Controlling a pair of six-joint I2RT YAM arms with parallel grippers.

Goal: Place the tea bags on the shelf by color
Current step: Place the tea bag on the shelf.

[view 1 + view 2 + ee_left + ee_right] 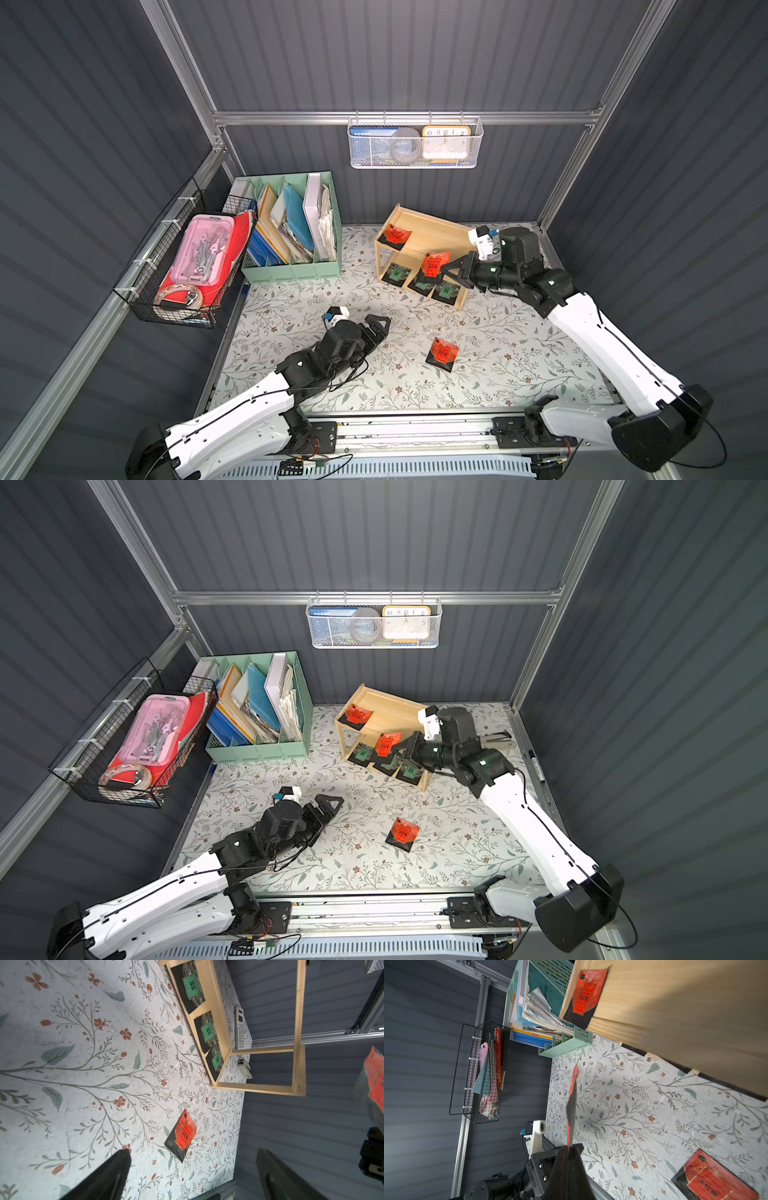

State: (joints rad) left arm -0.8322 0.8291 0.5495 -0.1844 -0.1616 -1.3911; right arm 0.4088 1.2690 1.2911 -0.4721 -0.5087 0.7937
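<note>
Well past halfway, by the look of it. Four of six tea bags already on the shelf (432, 232). Three green bags (398, 273) (422, 284) (446, 291) side by side on the lower tier, just below the right claw (448, 272). First red bag (395, 236) at the far end of the upper tier, well away from that claw. Sorted by colour so far: green below, red above.

Pinched tight in the right claw: second red bag (434, 264), gripped by its dark edge just in front of the upper tier, not yet set down.

Left to fetch: last red bag (444, 353), flat on the table (519, 365), near the left claw (379, 325) and ahead of its tips. Left claw: spread wide, empty, low over the table.

Well off from both claws:
- Green file box (291, 270), stuffed with folders and papers.
- Black wire basket (137, 307), with a pink case and a tape roll.
- White mesh basket (415, 164) on the back wall, with a clock.
</note>
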